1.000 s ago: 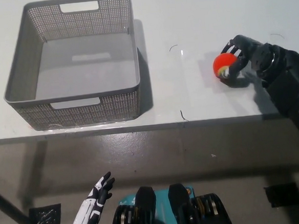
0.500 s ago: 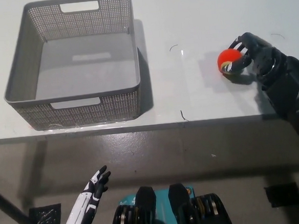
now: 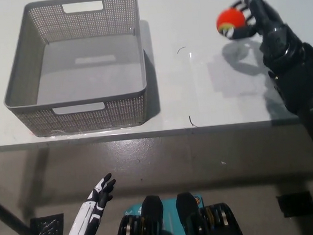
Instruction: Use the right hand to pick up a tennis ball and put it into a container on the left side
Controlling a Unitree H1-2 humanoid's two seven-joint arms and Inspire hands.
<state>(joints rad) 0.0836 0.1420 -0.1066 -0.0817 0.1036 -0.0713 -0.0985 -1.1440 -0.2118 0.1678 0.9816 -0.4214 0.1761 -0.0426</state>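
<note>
Up at the far right, the red ball sits in the curled fingers of the black right hand, lifted off the white table with its shadow lying below it. Well apart to the left, the grey mesh basket stands near the table's near edge, with bare tabletop between. Low at the near left, below the table, the white left hand rests with fingers spread, holding nothing. Motion blur softens the ball's markings.
</note>
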